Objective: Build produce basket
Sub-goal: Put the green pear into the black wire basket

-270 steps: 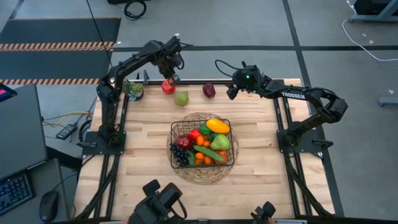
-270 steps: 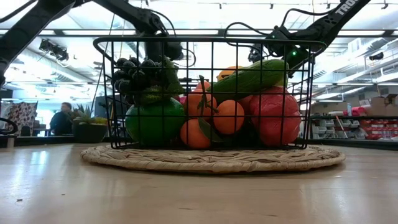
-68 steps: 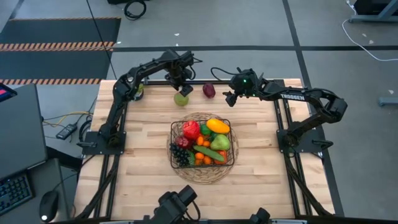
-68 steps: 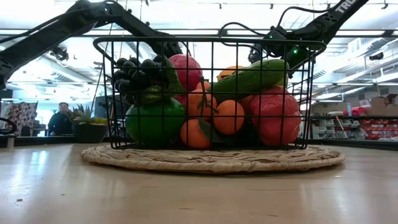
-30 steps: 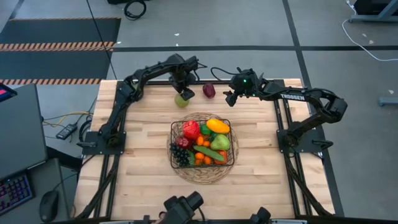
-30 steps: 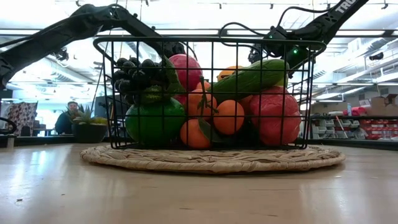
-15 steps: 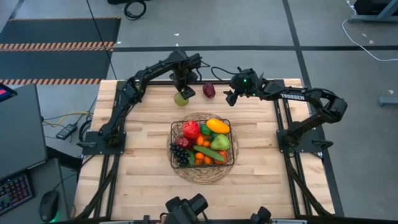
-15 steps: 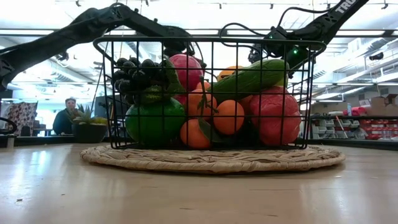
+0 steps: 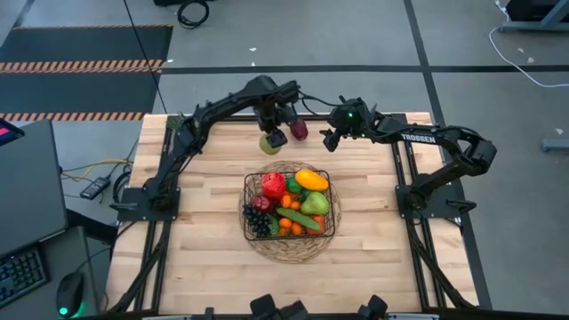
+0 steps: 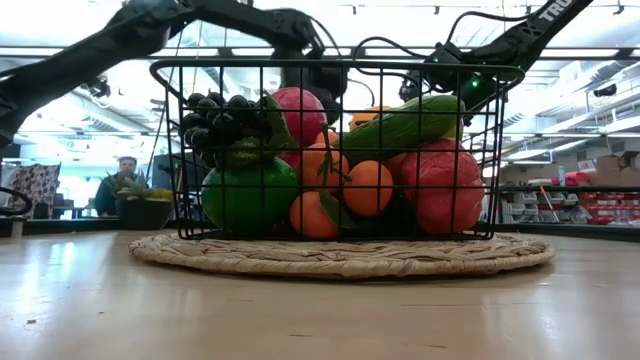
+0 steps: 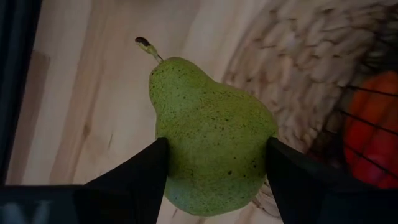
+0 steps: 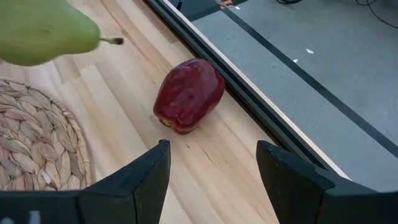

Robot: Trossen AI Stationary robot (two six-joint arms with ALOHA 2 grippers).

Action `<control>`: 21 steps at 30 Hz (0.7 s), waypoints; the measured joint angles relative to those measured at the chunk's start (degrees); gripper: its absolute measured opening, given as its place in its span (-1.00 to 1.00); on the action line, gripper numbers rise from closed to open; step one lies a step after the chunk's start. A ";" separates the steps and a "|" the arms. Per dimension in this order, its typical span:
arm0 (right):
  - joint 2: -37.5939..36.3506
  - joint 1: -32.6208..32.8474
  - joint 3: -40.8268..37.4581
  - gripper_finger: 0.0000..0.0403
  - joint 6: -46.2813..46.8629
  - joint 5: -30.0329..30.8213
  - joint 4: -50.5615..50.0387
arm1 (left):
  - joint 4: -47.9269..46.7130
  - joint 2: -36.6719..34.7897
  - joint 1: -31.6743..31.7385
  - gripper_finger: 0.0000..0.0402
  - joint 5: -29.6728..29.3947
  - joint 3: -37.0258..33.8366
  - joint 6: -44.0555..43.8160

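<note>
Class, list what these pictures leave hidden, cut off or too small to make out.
- Pear: sides partly hidden by the gripper fingers in the left wrist view.
- Basket bottom layer: buried under other produce, both table views.
- Dark red fruit: hidden behind the basket in the low view.
- Person in the room: too small.

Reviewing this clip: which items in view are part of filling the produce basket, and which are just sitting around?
Part of the job:
- basket with produce inside
- green pear, held by the left end effector
- dark red apple on the table

Just there:
- woven mat under the basket
- potted plant in the low view's background
</note>
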 joint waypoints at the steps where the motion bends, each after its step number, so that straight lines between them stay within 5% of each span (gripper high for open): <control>1: 0.00 0.00 0.00 0.20 -0.03 0.00 0.00 | 0.04 -0.60 -0.51 0.20 0.00 0.00 0.33; 21: 0.00 0.00 0.00 0.20 -0.58 1.03 0.59 | -0.93 -15.24 -9.96 0.21 -2.96 0.07 -2.60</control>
